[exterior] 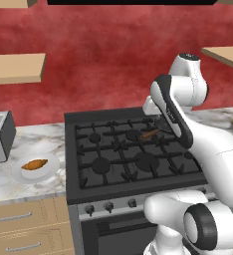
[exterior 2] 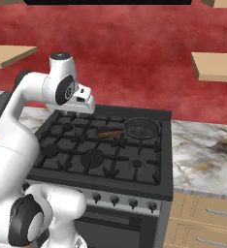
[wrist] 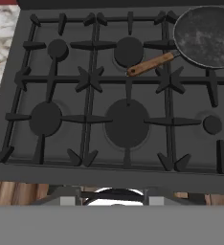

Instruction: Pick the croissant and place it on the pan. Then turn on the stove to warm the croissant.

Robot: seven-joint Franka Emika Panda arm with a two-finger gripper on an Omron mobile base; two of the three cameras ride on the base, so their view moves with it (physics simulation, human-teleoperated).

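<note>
The knobs (exterior 2: pixel 122 200) line the stove's (exterior: pixel 83 191) silver front, nearest the robot, none touched yet. Above the grates hangs the claw (exterior 2: pixel 86 104), high over the back left burners in the right base view; its tips hide behind the wrist there, but it is open and carries nothing.

Now the key relation: the croissant (exterior: pixel 35 164) lies well off at the claw's nine o'clock, in the left base view, past the stove's left edge on the marble counter (exterior: pixel 4 179). Its long axis runs roughly three to nine, a touch tilted. The arm has to swing left for it.

The plate (exterior: pixel 20 174) holds just that pastry. Farther back, the pan (wrist: pixel 207 36) sits empty on the rear right burner, its handle (wrist: pixel 150 64) pointing toward eight o'clock in the hand view. A toaster (exterior: pixel 0 135) stands behind the plate.
</note>
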